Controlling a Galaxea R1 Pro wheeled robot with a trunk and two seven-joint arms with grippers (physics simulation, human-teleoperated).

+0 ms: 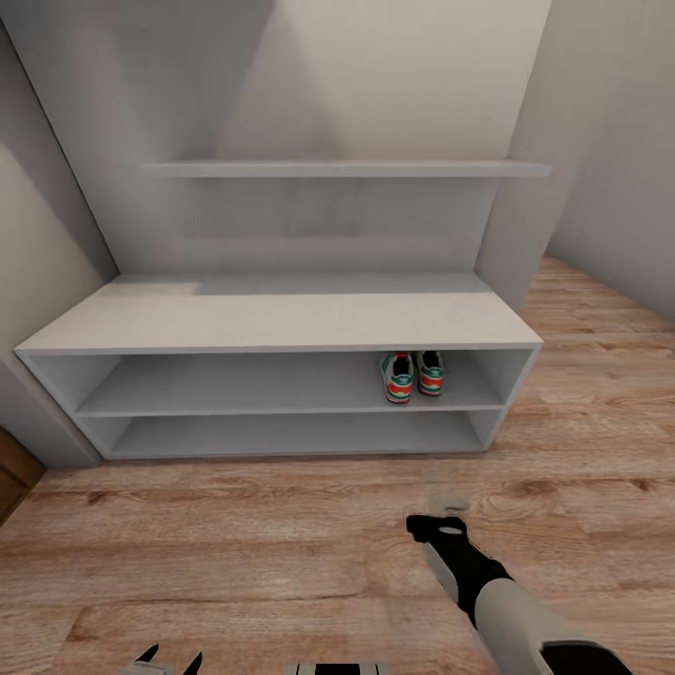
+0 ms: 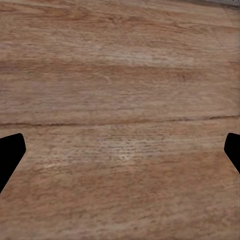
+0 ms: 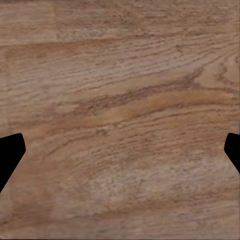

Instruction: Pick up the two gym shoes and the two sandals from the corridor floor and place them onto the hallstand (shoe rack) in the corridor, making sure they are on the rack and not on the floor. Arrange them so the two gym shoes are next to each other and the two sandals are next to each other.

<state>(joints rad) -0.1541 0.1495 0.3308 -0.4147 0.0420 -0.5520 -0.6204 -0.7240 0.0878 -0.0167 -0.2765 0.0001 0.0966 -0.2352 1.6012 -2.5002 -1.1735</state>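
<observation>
Facing the shoe rack [image 1: 281,323] from the head view, I see the two gym shoes [image 1: 412,374] already on its upper open shelf, toward the right end, side by side and touching or nearly so, heels toward the room and long axes running back into the shelf. The wood floor [image 1: 234,544] in front of the rack is plain planks; the sandals are nowhere on it from here, so which way they lie from either arm cannot be judged yet. The right gripper [image 1: 441,511] reaches out low over the floor, in front of the rack and just below the shoes; its fingertips look faint and blurred, so I would not judge their spread here. The left gripper [image 1: 169,659] peeks in at the bottom edge, its two dark tips apart.

From the left wrist view, the fingers [image 2: 11,150] stand wide, with nothing between them but floor planks.

From the right wrist view, the fingers [image 3: 11,150] are equally wide over grainy floor, holding nothing.

My guess is that the sneakers are done and the robot must turn to find the sandals before either arm is the nearer one.
</observation>
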